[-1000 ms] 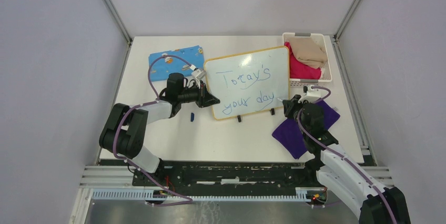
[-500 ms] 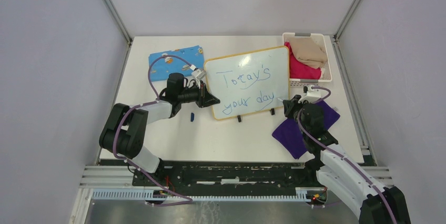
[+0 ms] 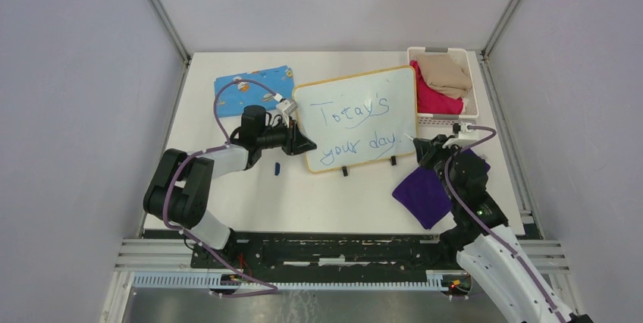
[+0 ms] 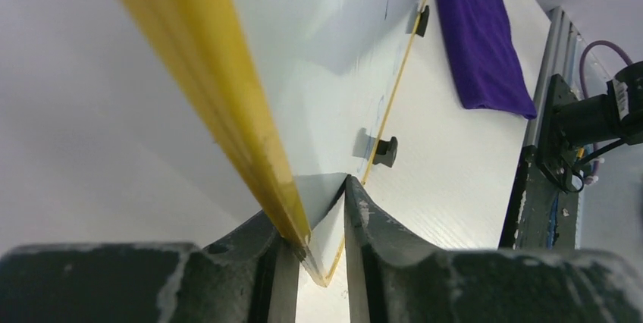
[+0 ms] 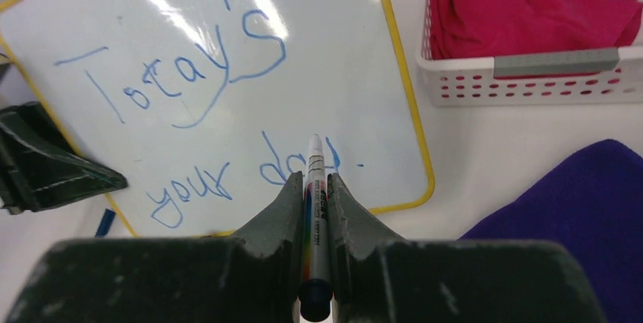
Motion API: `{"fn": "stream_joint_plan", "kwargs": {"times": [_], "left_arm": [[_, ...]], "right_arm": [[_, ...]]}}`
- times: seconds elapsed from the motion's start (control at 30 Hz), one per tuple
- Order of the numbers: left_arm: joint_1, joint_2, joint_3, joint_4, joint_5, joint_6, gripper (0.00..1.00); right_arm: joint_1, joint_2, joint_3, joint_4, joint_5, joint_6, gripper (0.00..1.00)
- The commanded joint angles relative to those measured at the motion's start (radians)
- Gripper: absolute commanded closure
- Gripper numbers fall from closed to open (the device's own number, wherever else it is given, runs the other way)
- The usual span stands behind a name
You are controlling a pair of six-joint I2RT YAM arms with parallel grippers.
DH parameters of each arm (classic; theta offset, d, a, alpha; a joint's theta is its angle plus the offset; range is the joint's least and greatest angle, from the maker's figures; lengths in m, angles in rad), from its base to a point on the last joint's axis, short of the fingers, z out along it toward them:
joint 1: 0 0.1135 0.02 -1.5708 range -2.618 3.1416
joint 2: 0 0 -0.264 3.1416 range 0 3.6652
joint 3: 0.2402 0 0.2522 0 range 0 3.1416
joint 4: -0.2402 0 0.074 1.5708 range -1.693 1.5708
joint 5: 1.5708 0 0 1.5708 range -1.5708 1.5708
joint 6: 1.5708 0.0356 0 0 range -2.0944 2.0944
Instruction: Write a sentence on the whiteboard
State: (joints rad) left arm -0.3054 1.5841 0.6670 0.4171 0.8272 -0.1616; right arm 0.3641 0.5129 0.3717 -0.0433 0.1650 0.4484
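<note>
White perforated plastic basket (image 3: 447, 119) sits at the far right corner of the white table (image 3: 334, 202). It holds two crumpled pieces of fabric: a bright pink cloth (image 3: 434, 100) on the side nearer the arms and a beige cloth (image 3: 444, 73) behind it, both rising about to the rim. In the right wrist view a grey strip (image 5: 557, 61) runs along the basket's near rim, with the pink fabric bunched just behind it.

Just beside the basket, toward the middle of the table, lies the flat white rectangular whiteboard with a thin yellow rim (image 3: 356, 114). Its two small black clips (image 3: 345, 171) are on the long edge nearest the arms. The blue handwritten sentence (image 3: 355, 127) fills it in two lines, "Today's" above "your day", with a small dot after the last word.

The left gripper (image 3: 307, 143) is opening at the board's left near corner; the left wrist view shows its two dark fingers (image 4: 265, 251) with the yellow rim between them. The right gripper (image 5: 315, 183) is clamped narrowly on a slim white marker with coloured print (image 5: 315, 164). The marker's tip points at the end of "day"; whether it touches the surface cannot be told.

A dark purple cloth (image 3: 425, 195) lies flat under the right arm, near the board's right near corner. A blue patterned cloth (image 3: 254, 83) lies at the far left, beside the board's left end. A small blue cap-like piece (image 3: 277, 168) rests on the table just below the left gripper.
</note>
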Motion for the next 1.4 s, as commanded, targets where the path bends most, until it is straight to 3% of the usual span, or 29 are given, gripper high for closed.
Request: {"fn": "stream_joint_plan", "kwargs": {"times": [0.0, 0.17, 0.37, 0.47, 0.53, 0.7, 0.83, 1.03, 1.2, 1.37], "left_arm": [[-0.023, 0.029, -0.032, -0.17, -0.126, 0.068, 0.65], [-0.024, -0.037, -0.048, -0.191, -0.145, 0.071, 0.53], [-0.02, -0.23, -0.086, -0.235, -0.234, 0.048, 0.26], [0.0, -0.363, -0.074, -0.359, -0.307, 0.058, 0.05], [0.002, -0.459, -0.066, -0.458, -0.404, 0.075, 0.01], [0.002, -0.632, -0.018, -0.663, -0.786, -0.03, 0.0], [0.007, -0.659, 0.048, -0.843, -1.014, -0.173, 0.0], [0.01, -0.57, 0.072, -0.965, -0.988, -0.335, 0.0], [0.006, -0.486, 0.071, -0.907, -0.879, -0.303, 0.06], [-0.034, -0.302, 0.111, -0.9, -0.891, -0.272, 0.17]], "right_arm": [[0.003, -0.052, 0.103, -0.103, -0.05, -0.024, 1.0], [0.008, -0.071, 0.113, -0.11, -0.073, -0.023, 1.0], [0.018, -0.063, 0.17, -0.104, -0.134, -0.028, 1.0], [0.03, -0.07, 0.205, -0.099, -0.162, -0.041, 1.0], [0.041, -0.077, 0.228, -0.102, -0.182, -0.062, 1.0], [0.079, -0.085, 0.261, -0.101, -0.265, -0.144, 1.0], [0.112, -0.093, 0.255, -0.119, -0.272, -0.2, 1.0], [0.114, -0.124, 0.181, -0.107, -0.252, -0.234, 1.0], [0.125, -0.118, 0.181, -0.127, -0.196, -0.3, 1.0], [0.137, -0.11, 0.165, -0.119, -0.182, -0.313, 1.0]]}}
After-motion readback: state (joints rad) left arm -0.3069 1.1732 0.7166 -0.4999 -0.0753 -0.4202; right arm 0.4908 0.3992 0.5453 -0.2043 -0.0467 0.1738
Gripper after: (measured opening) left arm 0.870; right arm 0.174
